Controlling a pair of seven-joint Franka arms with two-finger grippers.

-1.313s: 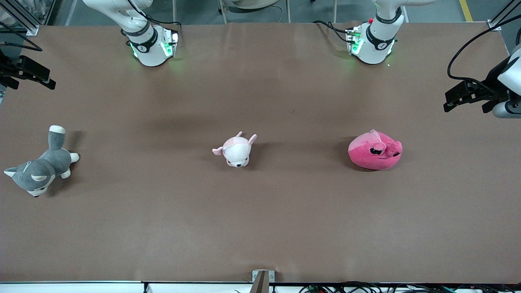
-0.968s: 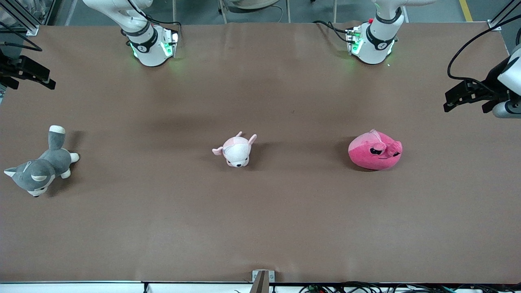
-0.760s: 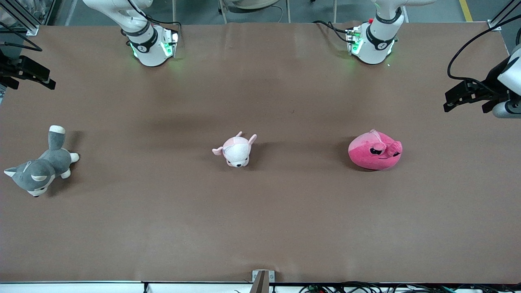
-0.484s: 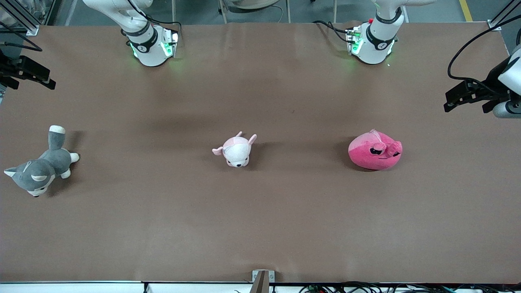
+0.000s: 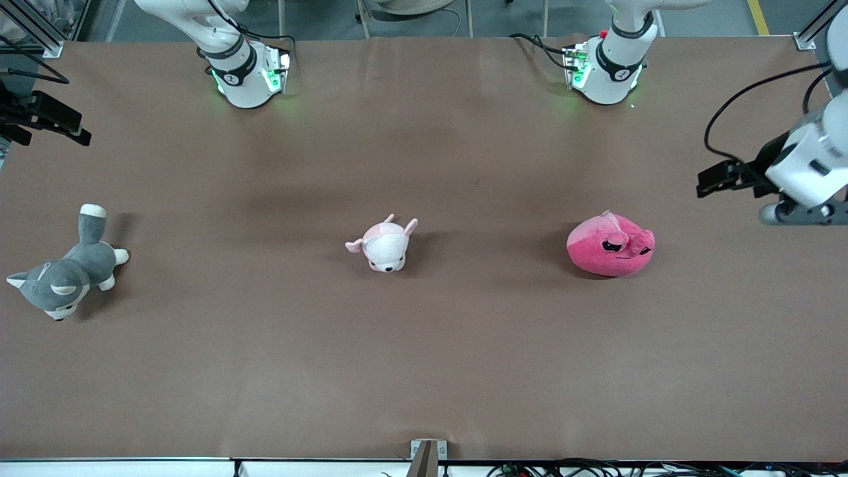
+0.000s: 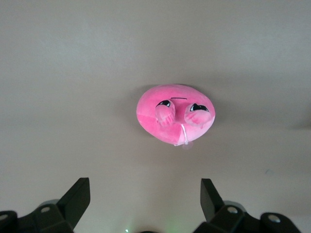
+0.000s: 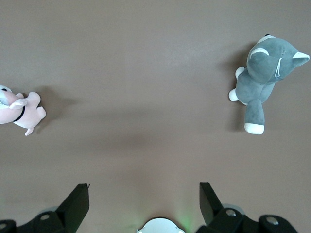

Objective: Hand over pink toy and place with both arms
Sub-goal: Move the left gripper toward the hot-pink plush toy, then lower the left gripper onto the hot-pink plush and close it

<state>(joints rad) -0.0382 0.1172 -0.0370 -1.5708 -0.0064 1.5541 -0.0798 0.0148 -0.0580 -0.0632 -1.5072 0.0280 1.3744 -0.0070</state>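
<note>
I'm seeing the pink toy (image 5: 611,253) lying on the brown table (image 5: 424,358), right of centre in the front frame, its sleepy face turned up toward the camera. Nothing is touching it and nothing is standing between it and either arm. The pale pink-and-white puppy plush (image 5: 383,244) is sitting near the frame's centre, well apart from it; the grey husky plush (image 5: 63,273) is lying at the frame's left edge. I'm finding no containers and no legible writing.

The left gripper (image 6: 144,206) is hanging at the right edge of the front frame, fingers (image 6: 75,200) spread wide apart and holding nothing; its wrist view is centring the pink toy. The right gripper (image 7: 144,206) is waiting at the upper left edge, fingers likewise apart and empty, over bare table between the puppy and the husky.
</note>
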